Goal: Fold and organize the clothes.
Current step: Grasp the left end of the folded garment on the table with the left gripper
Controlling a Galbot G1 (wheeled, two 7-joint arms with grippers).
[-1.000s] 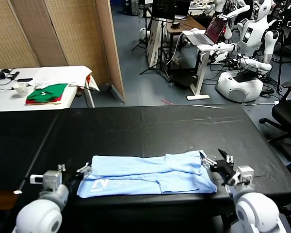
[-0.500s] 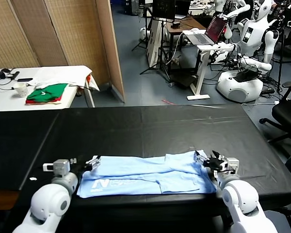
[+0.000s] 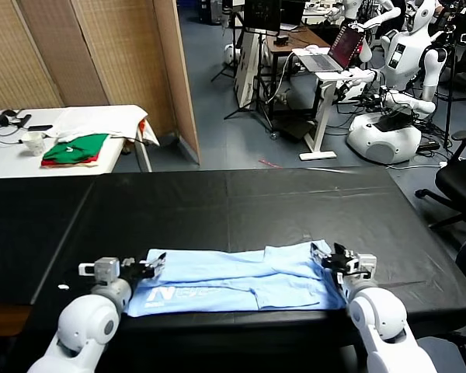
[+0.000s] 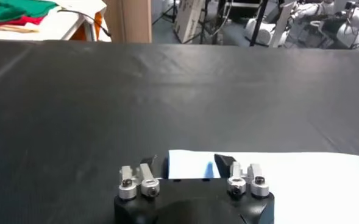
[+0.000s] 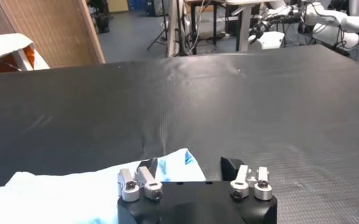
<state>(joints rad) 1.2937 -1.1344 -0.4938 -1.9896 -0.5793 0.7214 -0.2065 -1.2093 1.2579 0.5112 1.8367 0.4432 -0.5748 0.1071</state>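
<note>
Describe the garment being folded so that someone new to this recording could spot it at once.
On the long black table directly before the robot, near its front edge, a pale blue T-shirt lies flat in a wide band between the left gripper and right gripper. Unlike the green and red clothes on the white side table, it bears white lettering.

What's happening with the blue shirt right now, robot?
Left gripper and right gripper open at T-shirt corners. Shirt flat on table. Nothing blocking.
</note>
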